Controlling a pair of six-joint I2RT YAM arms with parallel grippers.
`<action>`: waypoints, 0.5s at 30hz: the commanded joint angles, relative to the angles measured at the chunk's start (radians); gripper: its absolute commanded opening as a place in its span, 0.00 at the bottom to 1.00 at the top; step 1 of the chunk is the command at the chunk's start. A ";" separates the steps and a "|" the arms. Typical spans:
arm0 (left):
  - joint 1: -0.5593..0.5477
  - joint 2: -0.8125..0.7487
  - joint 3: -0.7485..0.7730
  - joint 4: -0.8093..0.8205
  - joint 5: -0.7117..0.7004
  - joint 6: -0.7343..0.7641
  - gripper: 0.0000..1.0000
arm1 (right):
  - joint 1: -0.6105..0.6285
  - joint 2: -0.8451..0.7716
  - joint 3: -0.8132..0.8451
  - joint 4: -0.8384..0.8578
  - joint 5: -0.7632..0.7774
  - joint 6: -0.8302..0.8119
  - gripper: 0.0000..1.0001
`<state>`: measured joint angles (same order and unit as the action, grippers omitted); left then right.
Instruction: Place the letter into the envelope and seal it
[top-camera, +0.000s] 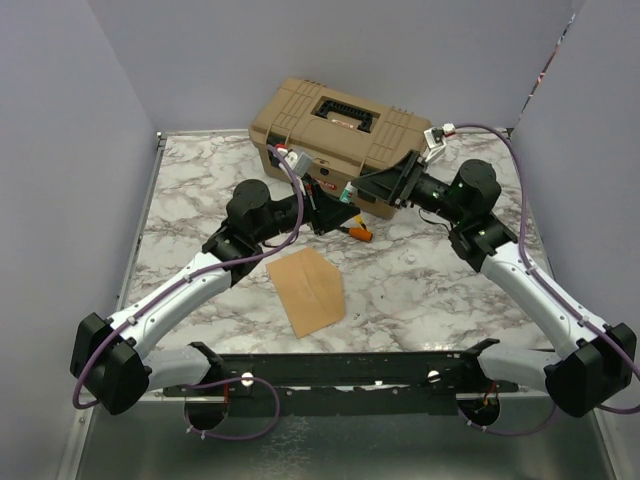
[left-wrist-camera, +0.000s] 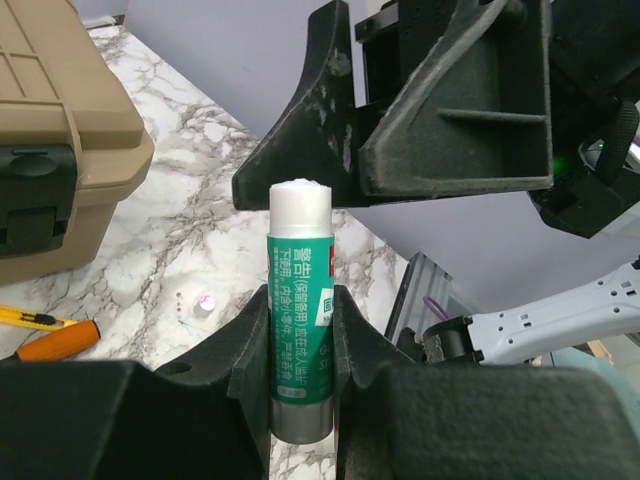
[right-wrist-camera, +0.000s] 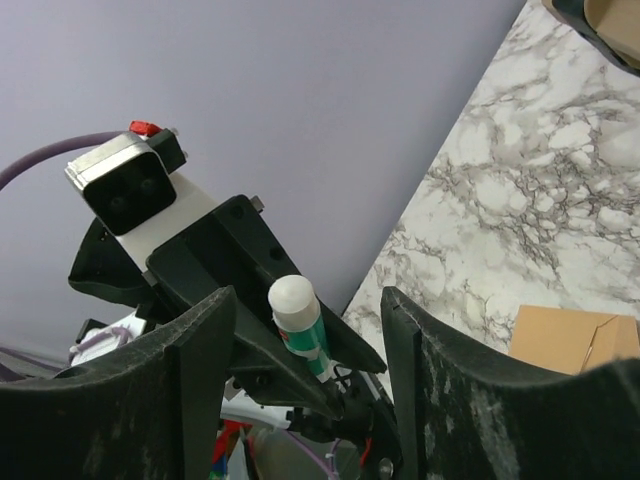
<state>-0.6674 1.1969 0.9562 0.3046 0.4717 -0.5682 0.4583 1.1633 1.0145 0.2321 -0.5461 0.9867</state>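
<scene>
Here the left pincer (left-wrist-camera: 300, 335) is clamped around the green body of a glue stick (left-wrist-camera: 298, 290), holding it upright with its white cap still on. We judge the glue must be uncapped before sealing the flap. The right pincer (right-wrist-camera: 308, 325) is open but closing, with that cap between its fingers.

The envelope (top-camera: 308, 292) lies flat on the marble surface (top-camera: 440, 290) in front of both arms, apart from either pincer. We see no paler letter lying beside it. It may already be inside, but we cannot tell from these views.

At the back of the surface the tan toolbox (top-camera: 335, 120) has its lid down and latched, so its contents are hidden.
</scene>
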 joint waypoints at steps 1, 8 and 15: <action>0.003 -0.026 -0.014 0.034 0.013 -0.002 0.00 | 0.003 0.031 0.036 0.026 -0.079 0.014 0.62; 0.002 -0.008 -0.004 0.034 0.032 -0.010 0.00 | 0.003 0.070 0.060 0.033 -0.137 -0.003 0.53; 0.003 0.007 0.029 0.033 0.037 -0.049 0.00 | 0.003 0.065 0.059 0.049 -0.134 -0.002 0.27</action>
<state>-0.6674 1.1969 0.9535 0.3111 0.4816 -0.5812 0.4583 1.2392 1.0573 0.2474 -0.6582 0.9920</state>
